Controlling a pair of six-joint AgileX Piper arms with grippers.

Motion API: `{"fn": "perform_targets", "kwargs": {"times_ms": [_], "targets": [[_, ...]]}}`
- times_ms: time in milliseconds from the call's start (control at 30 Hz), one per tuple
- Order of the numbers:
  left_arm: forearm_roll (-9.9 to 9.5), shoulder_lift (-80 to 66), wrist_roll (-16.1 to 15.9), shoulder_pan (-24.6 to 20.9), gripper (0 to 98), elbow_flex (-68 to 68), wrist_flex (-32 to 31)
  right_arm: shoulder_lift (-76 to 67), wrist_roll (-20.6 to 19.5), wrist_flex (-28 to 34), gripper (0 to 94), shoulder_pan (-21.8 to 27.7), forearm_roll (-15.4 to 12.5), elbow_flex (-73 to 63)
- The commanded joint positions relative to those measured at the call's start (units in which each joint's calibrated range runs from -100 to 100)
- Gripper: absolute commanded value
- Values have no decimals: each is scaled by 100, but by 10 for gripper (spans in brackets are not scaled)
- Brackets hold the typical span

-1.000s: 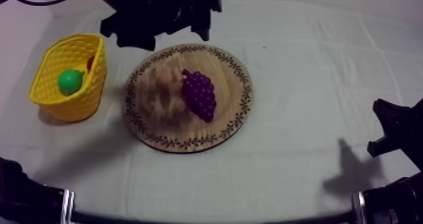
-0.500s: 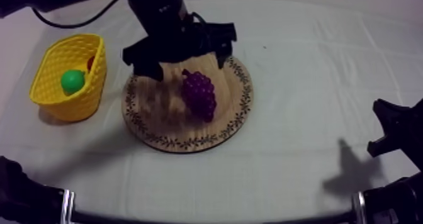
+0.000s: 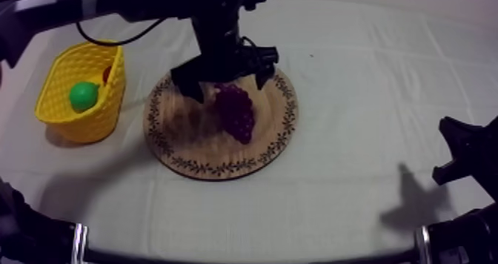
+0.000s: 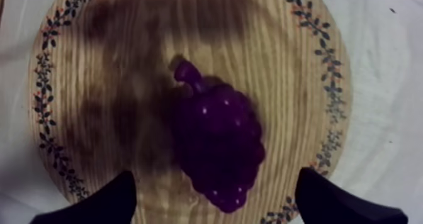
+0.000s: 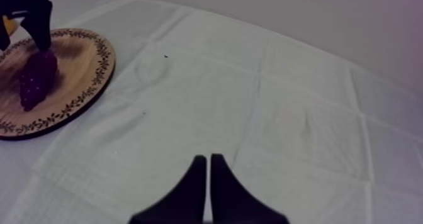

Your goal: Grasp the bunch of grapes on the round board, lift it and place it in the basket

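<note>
The purple bunch of grapes (image 3: 236, 113) lies on the round wooden board (image 3: 181, 137), stem toward the back. My left gripper (image 3: 226, 87) hangs open over the bunch's back end, one finger at each side. In the left wrist view the grapes (image 4: 217, 141) lie between the spread fingertips (image 4: 119, 189) of my left gripper (image 4: 215, 176), on the board (image 4: 113, 82). The yellow basket (image 3: 55, 74) stands left of the board. My right gripper (image 5: 206, 160) is shut on nothing above bare cloth, far right of the board (image 5: 78, 63) and grapes (image 5: 34, 78).
Inside the basket lie a green pear (image 3: 84, 95) and a small red fruit (image 3: 107, 74). My right arm (image 3: 463, 156) rests low at the table's right edge. White cloth spreads between the board and that arm.
My left arm has come forward from the table's back edge and lowered over the board, its open fingers now straddling the grapes. The right arm has not moved.
</note>
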Motion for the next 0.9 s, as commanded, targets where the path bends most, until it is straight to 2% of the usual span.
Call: {"fn": "perform_targets", "kwargs": {"times_ms": [0, 433, 700, 867], "targets": [[5, 222, 11, -18, 952, -59, 2, -1, 3, 4, 4, 2, 1, -3], [29, 1091, -32, -37, 937, -429, -12, -1, 3, 4, 4, 2, 1, -3], [33, 1324, -198, -41, 877, -528, -13, -1, 0, 4, 4, 2, 1, -3], [25, 1364, -412, -74, 802, -576, -13, -1, 0, 4, 4, 2, 1, -3]]}}
